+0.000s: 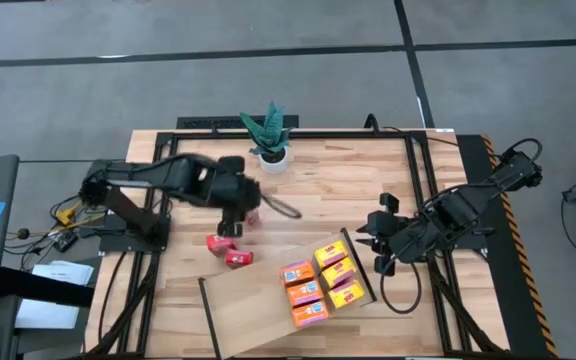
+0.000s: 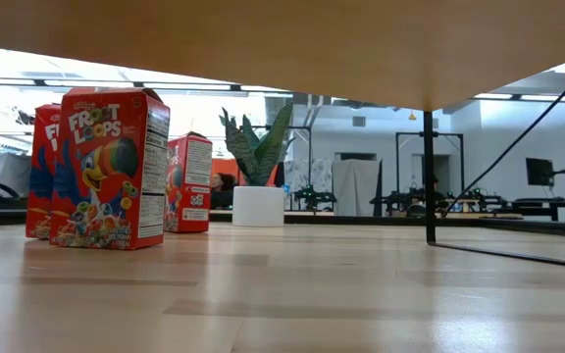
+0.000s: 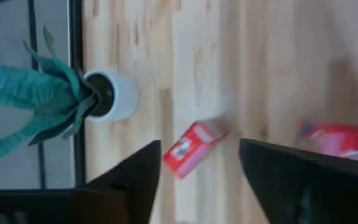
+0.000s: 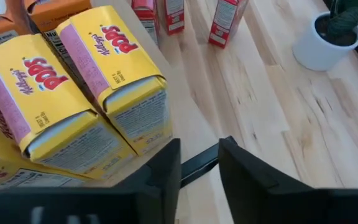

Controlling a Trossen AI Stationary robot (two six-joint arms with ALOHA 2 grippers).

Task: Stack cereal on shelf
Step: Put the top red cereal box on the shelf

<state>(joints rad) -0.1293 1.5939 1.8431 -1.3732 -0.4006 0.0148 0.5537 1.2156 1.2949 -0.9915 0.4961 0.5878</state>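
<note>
Left gripper (image 3: 197, 180) has its two dark fingers spread apart with nothing between them, hanging over the slatted wooden tabletop (image 1: 328, 190) right above a small red cardboard cereal box (image 3: 192, 147); it's let go, not touching the box as far as I can see; seen from above that claw sits around 10 o'clock from the table's middle, with two more red cereal boxes (image 1: 226, 250) just beside it toward 6 o'clock; right gripper (image 4: 197, 163) shows a narrow gap between its fingers, gripping nothing, parked at the black rail edge of the large flat light-wood shelf board (image 1: 258, 305); the yellow Pops cereal boxes (image 4: 114, 78) stand upright on that board next to orange ones (image 1: 303, 295), about 5 o'clock on the table; white pot with a green spiky plant (image 1: 271, 140) stands at 12 o'clock.
</note>
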